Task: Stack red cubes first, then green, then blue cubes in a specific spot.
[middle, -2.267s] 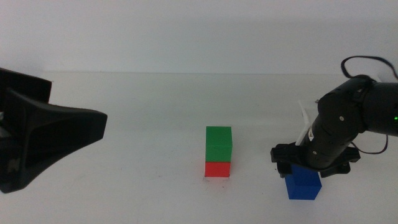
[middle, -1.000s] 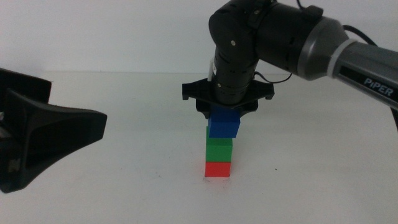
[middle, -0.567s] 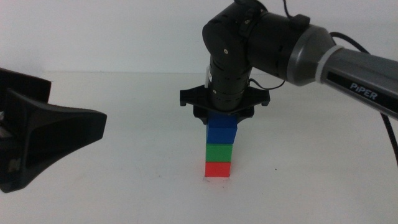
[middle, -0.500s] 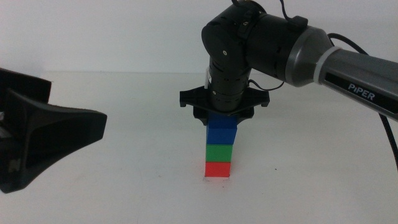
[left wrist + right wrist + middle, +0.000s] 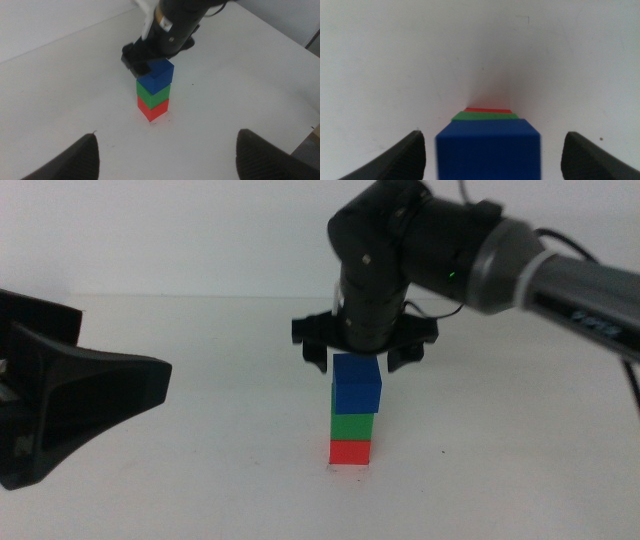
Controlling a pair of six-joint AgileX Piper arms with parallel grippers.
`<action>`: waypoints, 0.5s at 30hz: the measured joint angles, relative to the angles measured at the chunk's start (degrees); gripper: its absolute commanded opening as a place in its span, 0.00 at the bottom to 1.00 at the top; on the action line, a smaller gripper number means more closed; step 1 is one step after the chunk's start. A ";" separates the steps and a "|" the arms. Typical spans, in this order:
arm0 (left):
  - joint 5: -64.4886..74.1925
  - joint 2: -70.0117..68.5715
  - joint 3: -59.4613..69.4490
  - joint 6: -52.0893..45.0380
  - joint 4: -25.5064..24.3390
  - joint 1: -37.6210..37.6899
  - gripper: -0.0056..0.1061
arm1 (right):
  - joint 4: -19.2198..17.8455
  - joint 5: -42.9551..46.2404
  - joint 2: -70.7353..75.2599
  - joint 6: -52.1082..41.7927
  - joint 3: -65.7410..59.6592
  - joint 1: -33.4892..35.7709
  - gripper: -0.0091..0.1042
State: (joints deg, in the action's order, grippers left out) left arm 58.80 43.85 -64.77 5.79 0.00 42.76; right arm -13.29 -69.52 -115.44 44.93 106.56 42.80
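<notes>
Right gripper (image 5: 363,358) sits directly above the stack, jaws spread wide, one on each side of the blue cube (image 5: 357,383) and apart from its faces; nothing is pinched. Blue cube rests on the green cube (image 5: 352,427), which rests on the red cube (image 5: 350,451); the red cube sits on the white table (image 5: 200,470) at the speck-marked spot. Judged step: release and retreat. To do it well, lift straight up from the stack with the jaws kept wide, no sideways drift until the tips stand above the blue cube's top edge. Blue cube looks set slightly off-square over the green one, overhanging a little toward the right arm's side, so any brush could tip it. Left gripper (image 5: 165,155) waits well back from the stack, jaws spread, empty. Materials: all three cubes plain, matte, sharp-edged, flat-faced, similar in size; likely light and easy to nudge. Table smooth, white, low glare. Jaws dark, rounded.
</notes>
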 measured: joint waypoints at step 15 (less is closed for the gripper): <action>0.00 0.00 0.04 0.00 0.00 0.00 0.89 | 3.48 11.47 51.28 -27.80 -33.79 -22.54 0.83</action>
State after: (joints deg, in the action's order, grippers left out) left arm 58.80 43.85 -64.73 5.79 0.00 42.76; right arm -9.81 -58.05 -64.16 17.12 72.77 20.26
